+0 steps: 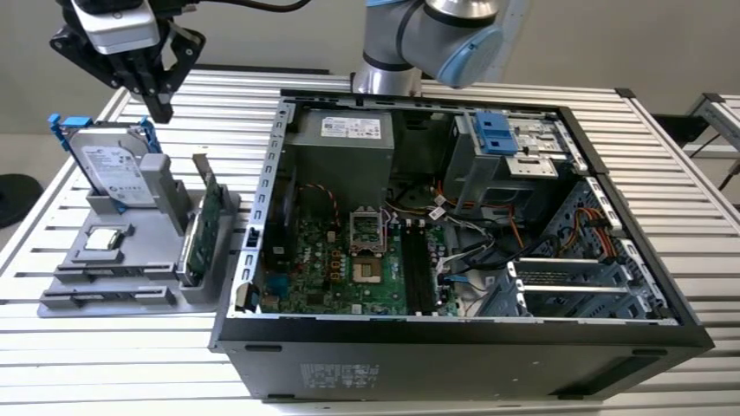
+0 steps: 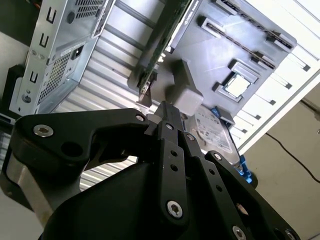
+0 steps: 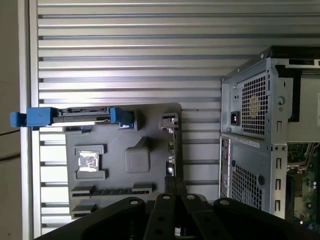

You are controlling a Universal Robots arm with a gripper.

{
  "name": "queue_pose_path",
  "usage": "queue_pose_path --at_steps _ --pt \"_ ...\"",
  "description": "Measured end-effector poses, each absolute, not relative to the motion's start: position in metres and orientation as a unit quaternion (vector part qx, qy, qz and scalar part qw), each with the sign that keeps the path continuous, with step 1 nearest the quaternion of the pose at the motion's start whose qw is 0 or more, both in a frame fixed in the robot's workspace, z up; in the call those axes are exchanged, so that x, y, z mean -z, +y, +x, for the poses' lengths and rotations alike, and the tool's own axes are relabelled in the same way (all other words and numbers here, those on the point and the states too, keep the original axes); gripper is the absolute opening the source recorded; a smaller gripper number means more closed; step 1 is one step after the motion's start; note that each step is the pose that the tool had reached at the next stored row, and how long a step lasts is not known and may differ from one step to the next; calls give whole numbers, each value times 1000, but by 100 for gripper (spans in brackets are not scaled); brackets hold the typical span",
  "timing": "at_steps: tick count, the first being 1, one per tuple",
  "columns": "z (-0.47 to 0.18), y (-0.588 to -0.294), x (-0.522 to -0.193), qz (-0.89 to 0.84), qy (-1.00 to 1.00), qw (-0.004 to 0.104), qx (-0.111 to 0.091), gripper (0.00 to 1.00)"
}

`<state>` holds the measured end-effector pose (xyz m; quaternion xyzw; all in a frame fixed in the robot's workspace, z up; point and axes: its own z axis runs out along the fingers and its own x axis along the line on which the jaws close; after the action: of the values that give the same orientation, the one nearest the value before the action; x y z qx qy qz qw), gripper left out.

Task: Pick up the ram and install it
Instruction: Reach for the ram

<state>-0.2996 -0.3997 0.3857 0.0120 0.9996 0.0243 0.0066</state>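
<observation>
Hanging high above the hard drive (image 1: 113, 165) with the gripper (image 1: 161, 111) pinched together and empty. Well apart from the ram (image 1: 110, 298), sitting low in the gray holder (image 1: 145, 260).

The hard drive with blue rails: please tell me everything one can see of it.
The hard drive is a flat silver metal box with a pale label on its broad face and blue rails on two opposite edges. It stands on edge in a slot at the far end of the grey holder, on the exterior view's left of the open computer case. Only the holder touches it; the gripper hangs above, apart from it.
</observation>
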Motion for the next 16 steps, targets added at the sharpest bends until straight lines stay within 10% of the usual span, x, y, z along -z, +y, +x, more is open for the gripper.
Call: queue_pose_path --at_steps 16 --pt "-316 -404 -384 12 1000 7 -24 0"
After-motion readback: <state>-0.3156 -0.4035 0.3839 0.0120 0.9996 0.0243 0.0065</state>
